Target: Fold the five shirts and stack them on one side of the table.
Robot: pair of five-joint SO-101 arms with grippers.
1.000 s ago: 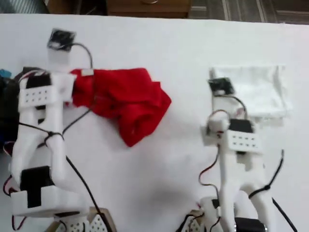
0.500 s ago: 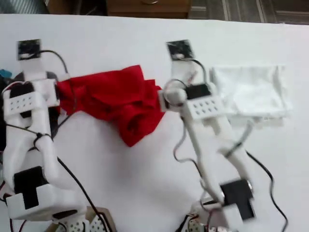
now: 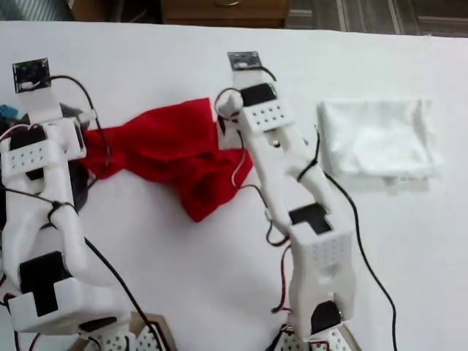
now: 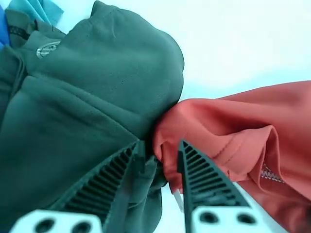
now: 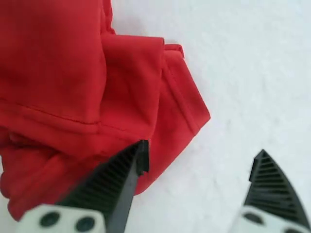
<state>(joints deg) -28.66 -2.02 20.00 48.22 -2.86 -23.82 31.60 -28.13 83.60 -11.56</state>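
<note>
While the red shirt [image 3: 168,146] lies crumpled at 10 o'clock from the middle of the table [image 3: 183,278], we judge the step in hand to be spreading it flat before folding. The left gripper [image 4: 160,154] pinches its 9 o'clock edge, fingers nearly together on the cloth. The right gripper [image 5: 201,158] hovers over its 2 o'clock corner, fingers spread wide and holding nothing. Next, we think, the right must close on that corner. We count 1 red shirt, 1 folded white shirt [image 3: 376,139] at 2 o'clock, 1 dark green shirt [image 4: 87,97], 1 teal scrap [image 4: 41,7] and 2 arms.
</note>
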